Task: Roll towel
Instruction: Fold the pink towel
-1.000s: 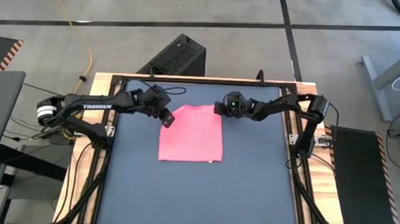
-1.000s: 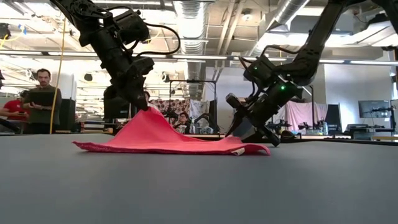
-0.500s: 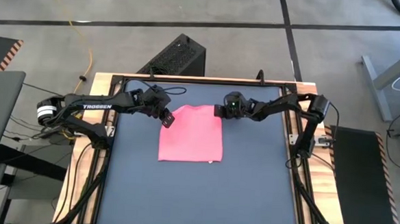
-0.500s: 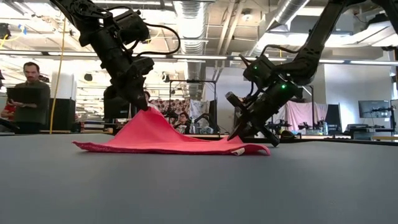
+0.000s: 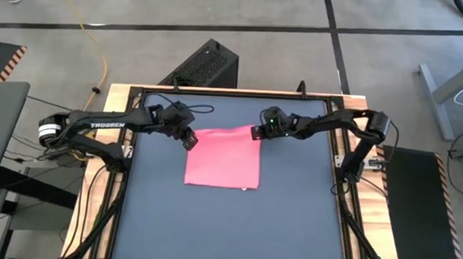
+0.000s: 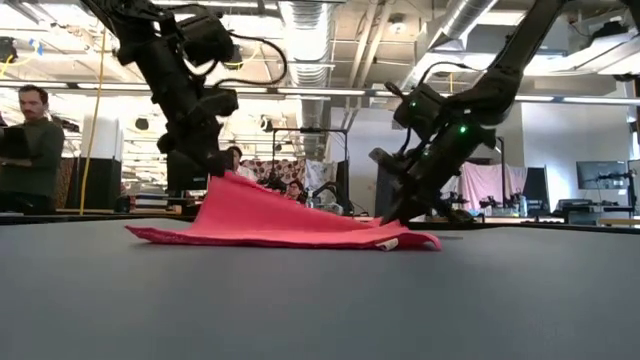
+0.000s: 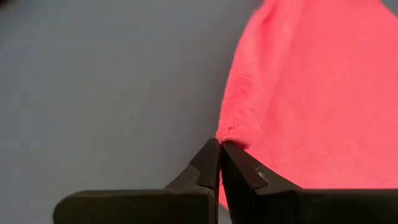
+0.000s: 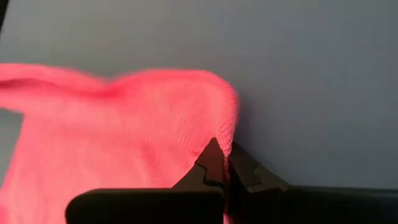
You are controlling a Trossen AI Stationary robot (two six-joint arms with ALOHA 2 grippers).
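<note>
While overhead the towel [image 5: 223,158] looks flat, low view shows one corner lifted.

Dark table [image 5: 226,232] (pink towel [image 5: 223,165] atop)

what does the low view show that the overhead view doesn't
Only the low view shows the small bright pink cloth towel lifted into a peak at the left pincer, flat near the right pincer, plus a person in the room behind. Only the high view shows the towel's roughly square outline on the dark grey tabletop and both whole arms. Both show each pincer shut on a far corner of the towel.
</note>
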